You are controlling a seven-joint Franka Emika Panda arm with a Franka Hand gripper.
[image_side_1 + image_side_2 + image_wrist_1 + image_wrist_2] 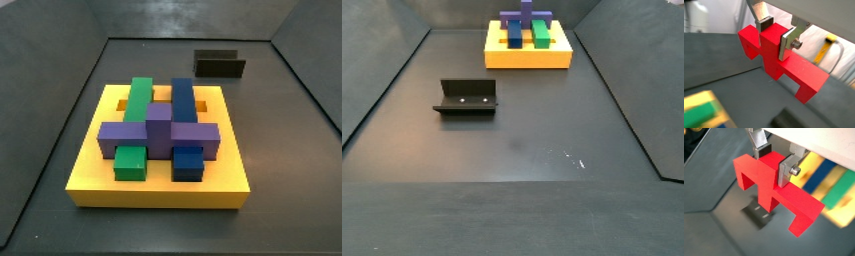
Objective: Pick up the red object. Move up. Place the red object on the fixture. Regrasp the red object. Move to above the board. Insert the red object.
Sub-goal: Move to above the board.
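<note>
In both wrist views my gripper [775,36] [774,163] is shut on the red object [784,65] [767,185], its silver fingers clamping the short stub while the long bar hangs below, well above the floor. Far beneath it in a wrist view lies the fixture [757,213], a small dark holder. In both side views the fixture [221,65] [466,97] stands alone on the dark floor, apart from the board [160,185] [529,57], a yellow slab carrying green, blue and purple blocks. Neither the gripper nor the red object shows in the side views.
Dark walls enclose the floor on all sides [382,80]. The board's edge shows in both wrist views [701,107] [827,183]. A yellow cable [824,50] hangs beyond the wall.
</note>
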